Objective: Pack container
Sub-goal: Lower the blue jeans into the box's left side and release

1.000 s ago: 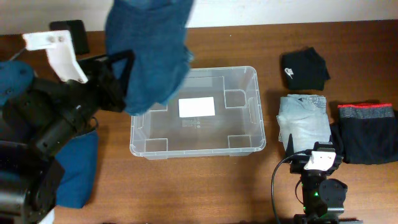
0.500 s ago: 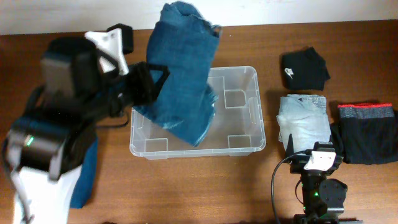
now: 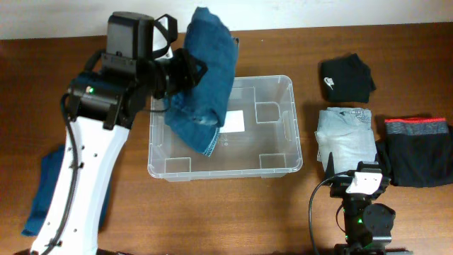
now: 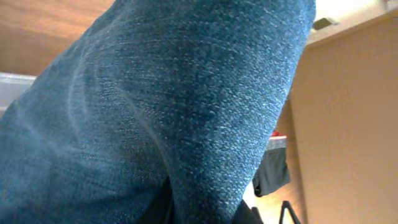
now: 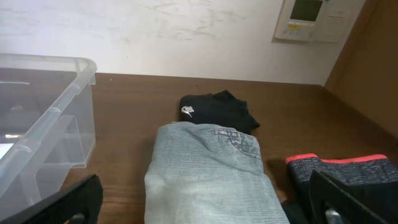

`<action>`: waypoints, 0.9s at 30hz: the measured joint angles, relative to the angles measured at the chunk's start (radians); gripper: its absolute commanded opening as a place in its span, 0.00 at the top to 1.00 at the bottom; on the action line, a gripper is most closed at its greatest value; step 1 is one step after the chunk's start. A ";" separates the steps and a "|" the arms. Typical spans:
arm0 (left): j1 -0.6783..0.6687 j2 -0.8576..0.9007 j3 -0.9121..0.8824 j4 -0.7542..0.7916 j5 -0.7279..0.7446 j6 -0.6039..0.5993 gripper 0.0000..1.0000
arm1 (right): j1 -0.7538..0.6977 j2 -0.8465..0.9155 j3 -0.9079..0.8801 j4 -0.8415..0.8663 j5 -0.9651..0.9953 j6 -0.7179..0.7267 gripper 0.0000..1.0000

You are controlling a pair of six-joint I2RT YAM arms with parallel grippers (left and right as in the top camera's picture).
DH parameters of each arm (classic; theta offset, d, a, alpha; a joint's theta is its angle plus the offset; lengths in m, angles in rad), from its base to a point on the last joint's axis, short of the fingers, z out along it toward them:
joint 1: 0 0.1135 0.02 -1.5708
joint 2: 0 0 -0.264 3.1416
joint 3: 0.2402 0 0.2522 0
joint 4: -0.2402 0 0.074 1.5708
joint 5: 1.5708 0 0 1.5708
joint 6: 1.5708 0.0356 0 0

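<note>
Blue denim garment [image 4: 155,112] filling most of frame, close against lens, fold running diagonally, wooden table [image 4: 43,25] top left, clear container [image 4: 13,84] rim at left edge, dark red-banded garment [image 4: 273,171] lower right, tan panel [image 4: 348,124] far right

The denim garment [image 3: 205,78] in the black left tool [image 3: 187,74] is deep indigo with paler hems, the container [image 3: 291,127] under it clear with a white label [image 3: 234,122], and beyond the right tool [image 5: 214,202] lie pale blue-grey jeans [image 5: 208,168], a black garment [image 5: 217,112] with a white logo and a charcoal garment [image 5: 348,171] banded red, on the brown wood-grain table [image 3: 233,212].
</note>
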 measured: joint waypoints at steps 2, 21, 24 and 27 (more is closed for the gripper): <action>-0.016 0.006 0.000 0.035 0.009 -0.008 0.99 | 0.000 0.000 0.000 0.000 0.000 0.000 0.02; -0.160 0.005 0.000 0.164 0.061 -0.158 1.00 | 0.000 0.000 0.000 0.000 0.000 0.000 0.02; -0.160 0.005 0.000 0.143 0.060 -0.164 0.99 | 0.000 0.000 0.000 0.000 0.000 0.000 0.02; -0.160 0.005 0.000 0.075 0.051 -0.165 0.99 | 0.000 0.000 0.000 0.000 0.000 0.001 0.02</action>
